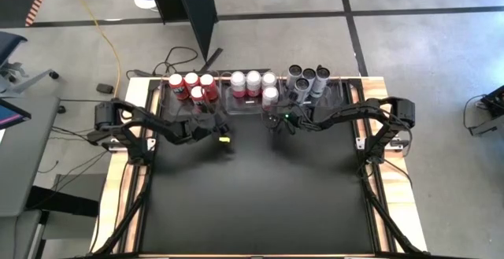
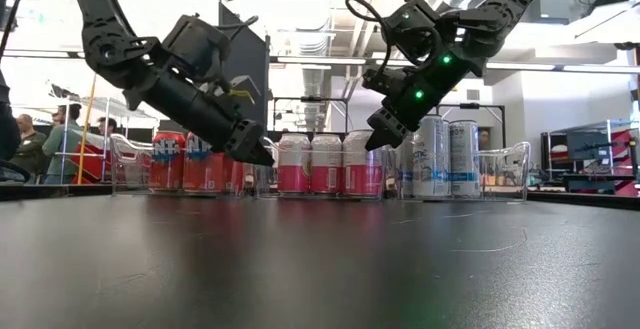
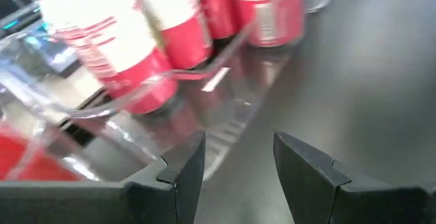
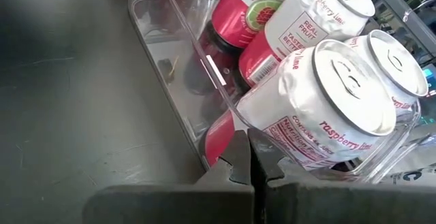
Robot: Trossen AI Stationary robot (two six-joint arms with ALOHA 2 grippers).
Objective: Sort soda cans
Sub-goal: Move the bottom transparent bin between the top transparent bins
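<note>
Three clear bins stand in a row along the table's far edge. The left one holds red soda cans (image 1: 193, 86), the middle one pink-and-white cans (image 1: 253, 84), the right one grey cans (image 1: 307, 79). All cans stand upright on their bases. My left gripper (image 3: 238, 163) is open and empty, raised above the mat just in front of the gap between the red and the pink-and-white bins (image 2: 262, 154). My right gripper (image 4: 251, 161) is shut and empty, slanting down at the near wall (image 4: 184, 81) of the middle bin, close to a pink-and-white can (image 4: 327, 108). My right gripper's shut fingertips (image 4: 240, 157) stand right at the near wall of the middle bin, coming from the table's right side and slanting down. Whether they touch the wall I cannot tell.
The black mat (image 1: 252, 204) stretches wide in front of the bins toward the near edge. Wooden frame rails (image 1: 130, 180) run along both sides of the table. People stand in the room behind, at the left of the low view (image 2: 30, 139).
</note>
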